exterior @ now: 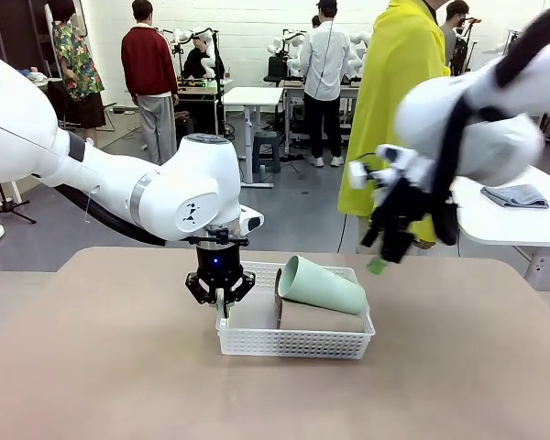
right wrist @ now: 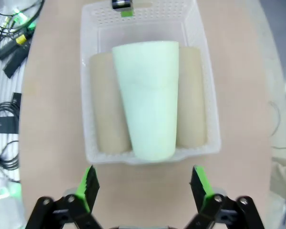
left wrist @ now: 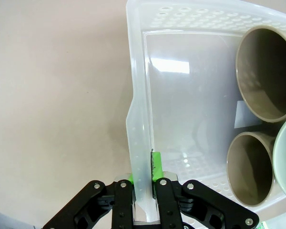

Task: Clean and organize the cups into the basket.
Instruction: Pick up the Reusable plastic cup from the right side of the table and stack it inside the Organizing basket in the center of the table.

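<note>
The white basket (exterior: pixel 293 344) sits mid-table. In it two taupe-brown cups (right wrist: pixel 107 105) (right wrist: pixel 190 95) lie side by side, and a mint green cup (right wrist: pixel 150 100) rests on top of them, tilted in the front view (exterior: pixel 321 284). My left gripper (exterior: pixel 222 307) points straight down and is shut on the basket's left wall (left wrist: pixel 138 95), its green pads (left wrist: pixel 156 167) pinching the rim. The brown cups' mouths (left wrist: pixel 267 74) (left wrist: pixel 250 167) face that wall. My right gripper (exterior: pixel 385 252) hangs open in the air above the basket's right side, with nothing between its fingers (right wrist: pixel 88 183).
A person in a yellow coat (exterior: pixel 394 92) stands at the far side of the table. Behind on the right, a white table carries a grey cloth (exterior: pixel 516 195). Cables (right wrist: pixel 9 47) lie off the table's edge. Bare tan tabletop (exterior: pixel 119 367) surrounds the basket.
</note>
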Controlling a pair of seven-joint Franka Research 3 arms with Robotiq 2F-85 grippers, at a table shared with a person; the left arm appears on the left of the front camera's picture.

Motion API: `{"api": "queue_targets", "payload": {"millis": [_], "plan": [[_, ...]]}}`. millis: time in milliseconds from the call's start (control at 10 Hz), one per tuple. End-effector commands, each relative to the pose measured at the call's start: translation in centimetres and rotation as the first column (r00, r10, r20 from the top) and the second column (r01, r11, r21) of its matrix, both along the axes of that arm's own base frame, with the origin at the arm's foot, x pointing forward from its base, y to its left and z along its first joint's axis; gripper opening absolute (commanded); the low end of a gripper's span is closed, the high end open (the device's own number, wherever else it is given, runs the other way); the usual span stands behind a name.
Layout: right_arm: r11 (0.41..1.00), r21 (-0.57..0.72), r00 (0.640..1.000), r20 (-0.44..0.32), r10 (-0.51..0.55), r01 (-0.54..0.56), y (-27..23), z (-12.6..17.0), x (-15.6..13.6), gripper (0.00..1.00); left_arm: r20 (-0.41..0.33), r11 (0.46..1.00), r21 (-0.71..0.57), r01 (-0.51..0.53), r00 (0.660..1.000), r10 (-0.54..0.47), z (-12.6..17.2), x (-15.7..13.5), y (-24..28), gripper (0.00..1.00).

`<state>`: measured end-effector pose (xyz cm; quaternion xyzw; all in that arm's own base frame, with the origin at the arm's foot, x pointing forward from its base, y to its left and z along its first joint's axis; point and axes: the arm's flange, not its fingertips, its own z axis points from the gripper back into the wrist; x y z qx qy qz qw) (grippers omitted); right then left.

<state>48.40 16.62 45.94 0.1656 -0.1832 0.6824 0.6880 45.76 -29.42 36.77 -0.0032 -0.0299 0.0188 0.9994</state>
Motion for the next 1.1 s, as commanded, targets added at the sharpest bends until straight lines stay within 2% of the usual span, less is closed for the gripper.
{"api": "queue_targets", "payload": {"millis": [0, 300, 500, 600, 700, 800, 1000], "plan": [[0.983, 0.151, 0.995, 0.023, 0.101, -0.104, -7.1, -2.7, -3.4, 1.00, 0.007, 1.000, -0.005, -0.001, 1.000, 0.001, 0.3, 0.0, -0.2, 0.00], [0.963, 0.265, 0.998, 0.061, 0.035, -0.050, -14.0, -3.8, -5.6, 1.00, 0.007, 1.000, -0.005, -0.001, 1.000, 0.001, 0.3, 0.0, -0.2, 0.00], [0.929, 0.371, 0.996, 0.079, -0.032, 0.001, -18.0, -4.4, -7.3, 1.00, 0.007, 1.000, -0.005, -0.001, 1.000, 0.001, 0.3, 0.0, -0.2, 0.00], [0.870, 0.491, 0.996, 0.061, -0.069, 0.030, -19.9, -4.5, -8.3, 1.00, 0.007, 1.000, -0.005, -0.001, 1.000, 0.001, 0.3, 0.0, -0.2, 0.00], [0.821, 0.564, 0.993, 0.008, -0.116, 0.091, -21.4, -4.7, -9.3, 1.00, 0.007, 1.000, -0.005, -0.001, 1.000, 0.001, 0.3, 0.0, -0.2, 0.00], [0.799, 0.586, 0.987, -0.007, -0.158, 0.132, -22.5, -5.0, -10.0, 1.00, 0.007, 1.000, -0.005, -0.001, 1.000, 0.001, 0.3, 0.0, -0.2, 0.00], [0.790, 0.600, 0.987, 0.001, -0.159, 0.126, -24.2, -6.1, -11.3, 1.00, 0.007, 1.000, -0.005, -0.001, 1.000, 0.001, 0.3, 0.0, -0.2, 0.00]]}}
